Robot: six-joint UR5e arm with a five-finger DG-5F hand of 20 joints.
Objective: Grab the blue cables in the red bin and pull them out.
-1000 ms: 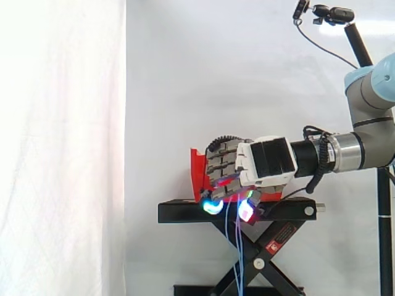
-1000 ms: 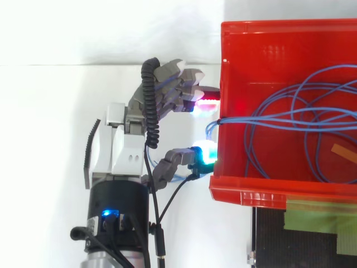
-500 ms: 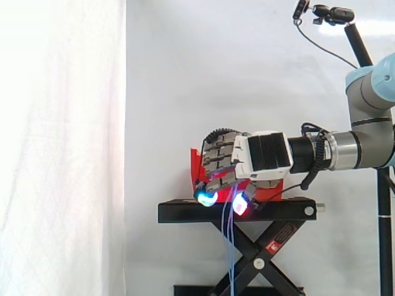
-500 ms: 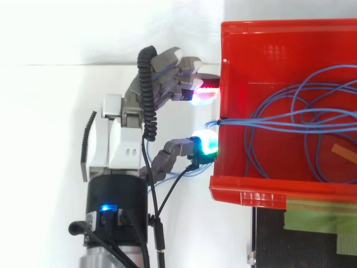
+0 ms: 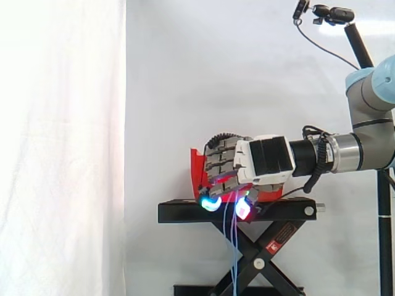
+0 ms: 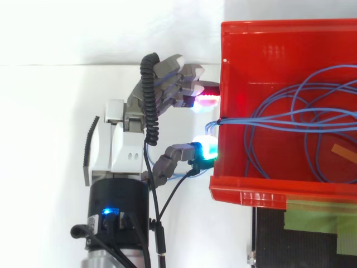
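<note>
Before a white curtain [image 5: 62, 148] of soft, matte cloth, the grey-and-silver tubular arm [image 5: 370, 92] reaches in level from the right. A black metal scissor-lift stand [image 5: 262, 259] is below it, with crossed legs and a flat rectangular worktop [image 5: 179, 213]; the bottom edge of the side view cuts off its base.

On the worktop sits the red bin [image 6: 268, 61], smooth glossy plastic with straight walls. The top view's right edge cuts it off, and from the side it is mostly hidden behind the robot hand [image 6: 125, 148].

The robot hand has a boxy white palm and segmented grey metal fingers. It is just outside the bin's left wall and is open around the blue cables [image 6: 290, 120]. The finger pads [image 6: 205, 101] glow magenta and the thumb pad [image 6: 205, 149] glows green and white. Any contact is hard to make out behind the glow.

The cables are thin and round. They lie in loose loops on the bin floor, bunch tightly over the left rim, pass between the open fingers and thumb and hang down as fine strands [image 5: 233, 259] past the worktop.

A strip of matte green tape [image 6: 312, 218] lies across the dark worktop beside the bin.
</note>
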